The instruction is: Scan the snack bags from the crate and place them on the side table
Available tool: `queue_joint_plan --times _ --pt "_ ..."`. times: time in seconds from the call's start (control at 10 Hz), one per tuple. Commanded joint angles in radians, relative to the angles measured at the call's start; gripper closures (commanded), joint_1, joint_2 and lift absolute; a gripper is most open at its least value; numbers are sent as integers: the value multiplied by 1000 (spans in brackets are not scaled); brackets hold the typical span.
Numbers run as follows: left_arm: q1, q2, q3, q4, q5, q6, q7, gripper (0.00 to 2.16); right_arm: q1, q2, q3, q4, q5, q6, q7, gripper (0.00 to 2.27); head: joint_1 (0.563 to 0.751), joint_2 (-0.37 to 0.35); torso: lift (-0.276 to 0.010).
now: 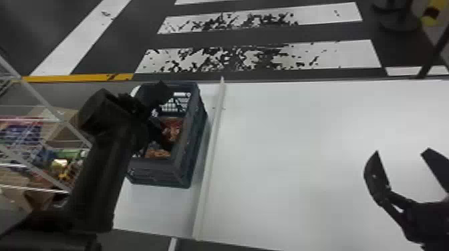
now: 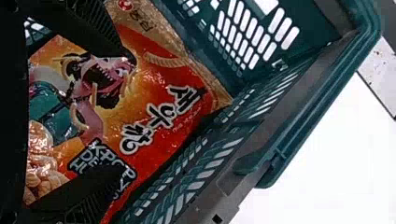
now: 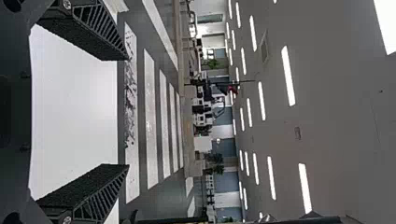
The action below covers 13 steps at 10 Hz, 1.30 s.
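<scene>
Left claw (image 1: 168, 115) down in blue crate (image 1: 158, 173), fingers wide apart over the red-orange snack bag (image 2: 154, 70), which lies inside. Crate walls hem bag and claw in. White raised strip (image 1: 213, 150) runs along the table (image 1: 317, 133), just beside crate, between it and the right claw (image 1: 402, 155). Right claw wide too, nothing between fingers, above table's right part. Wire rack (image 1: 61, 117) with colorful packages (image 1: 21, 132) left of crate; striped floor (image 1: 267, 56) beyond table.
</scene>
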Motion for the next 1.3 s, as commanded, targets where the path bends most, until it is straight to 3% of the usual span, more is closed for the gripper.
queue_joint_plan --times 0.0,0.2,0.4,0.5,0.6,0.7,0.9,1.2 --pt "-35 -8 -25 85 -18 -14 19 -2 0 0 -1 1 -2 0 2 56 695 194 -94" --pt "-61 -11 -50 164 -29 -26 36 39 0 0 -1 4 -2 -3 3 56 695 196 -94" --pt "-63 -11 -53 199 -38 -87 16 650 0 0 -1 8 -12 -6 6 56 695 196 -94" --pt "-60 -11 -47 200 -37 -112 5 1112 0 0 -1 8 -12 -6 8 56 695 192 -94" --pt "-37 -13 -5 184 -26 -109 36 2034 0 0 -1 8 -13 -6 8 56 695 189 -94" --pt "-12 -19 48 131 -15 -112 31 2142 0 0 -1 8 -13 -6 8 56 695 190 -94" --pt "9 -13 120 64 45 -140 16 2138 0 2 -1 8 -13 -3 8 56 695 196 -94" --pt "17 -10 199 53 86 -225 -7 2138 0 3 1 13 -13 -3 6 56 695 207 -94"
